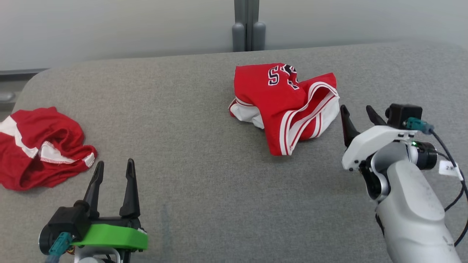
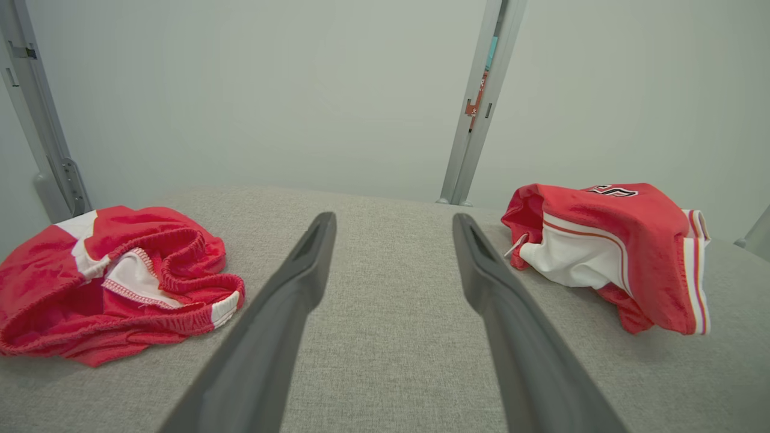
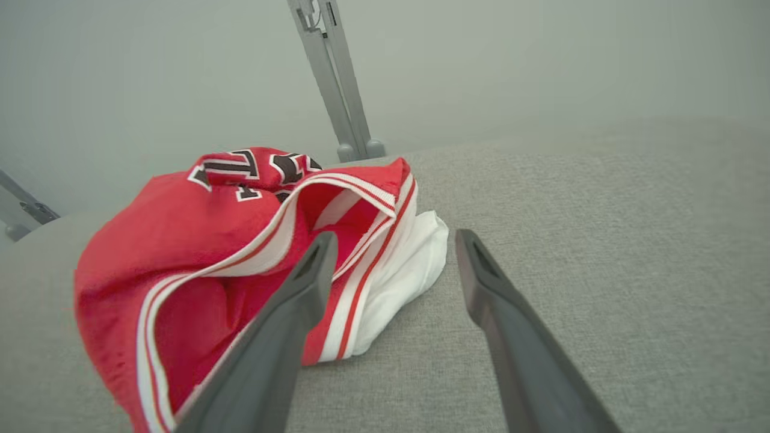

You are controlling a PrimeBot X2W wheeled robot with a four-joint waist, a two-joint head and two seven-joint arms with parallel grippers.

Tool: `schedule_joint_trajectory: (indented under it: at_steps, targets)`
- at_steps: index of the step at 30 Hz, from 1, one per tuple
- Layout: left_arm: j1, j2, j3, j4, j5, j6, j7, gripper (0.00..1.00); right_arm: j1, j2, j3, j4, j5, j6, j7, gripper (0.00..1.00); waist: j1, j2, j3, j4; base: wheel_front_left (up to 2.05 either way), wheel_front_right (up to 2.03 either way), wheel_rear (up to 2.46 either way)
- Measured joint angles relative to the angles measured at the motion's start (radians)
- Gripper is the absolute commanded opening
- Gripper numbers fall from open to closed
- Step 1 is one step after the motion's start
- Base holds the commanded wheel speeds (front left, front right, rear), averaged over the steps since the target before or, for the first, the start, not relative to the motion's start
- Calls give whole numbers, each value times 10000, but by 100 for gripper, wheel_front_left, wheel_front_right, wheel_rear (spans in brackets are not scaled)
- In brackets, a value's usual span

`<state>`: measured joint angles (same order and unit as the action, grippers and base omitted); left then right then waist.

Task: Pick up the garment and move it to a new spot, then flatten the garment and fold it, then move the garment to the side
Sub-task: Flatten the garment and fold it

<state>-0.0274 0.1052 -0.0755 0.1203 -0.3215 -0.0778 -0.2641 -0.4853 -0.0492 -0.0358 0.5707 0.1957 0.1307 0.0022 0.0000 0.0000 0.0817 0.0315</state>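
On the grey padded table (image 1: 204,190), right of centre and towards its far edge, lies the red jersey (image 1: 281,106). It is crumpled in a loose heap, with white-and-red striped trim turned outward, a white inner layer showing at its left and right edges, and dark white-outlined lettering on its upper fold. The lettering is partly hidden in the folds.

The right gripper (image 1: 356,108) is just beside the jersey's right edge, its two dark fingers spread apart and empty. In the right wrist view its left finger (image 3: 301,300) overlaps the striped hem, while the right one stands over bare table. Whether the finger touches the cloth cannot be told.

The left gripper (image 1: 114,163) is at the lower left, fingers likewise parted and holding nothing. It is well apart from the jersey and points up the table between the two heaps of cloth.

A second red garment (image 1: 40,146) — also bunched, with white panels and a gathered, stitched band — lies at the table's left edge, near the left gripper but not touching it.

Behind the table stands a grey post (image 1: 248,25) against a pale wall.
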Motion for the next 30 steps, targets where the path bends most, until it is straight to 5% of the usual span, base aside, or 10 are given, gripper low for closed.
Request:
schedule_joint_trajectory:
  at_steps: [8,18,19,20,30]
  targets:
    - [-447,-157,-186,-79,104,-138,2,100,-1986,6,-884,2876,-161,0,-222,100,0,0,660,613,0,0,0]
    - [-832,-240,-226,-12,207,-290,0,100,-3304,-199,-1563,4911,-788,0,-771,100,0,0,1362,1401,0,0,0]
    - [-854,-251,-215,-6,207,-291,0,100,-3406,-251,-1559,4993,-911,0,-930,42,0,0,1402,1468,0,0,0]
    - [-863,-265,-192,-4,207,-293,0,100,-3496,-286,-1540,5016,-1035,0,-1093,0,0,0,1428,1513,0,0,0]
    - [-792,-366,-59,144,236,-370,0,100,-4789,-295,-261,4506,-1900,2,-2504,0,0,0,1063,1603,0,0,0]
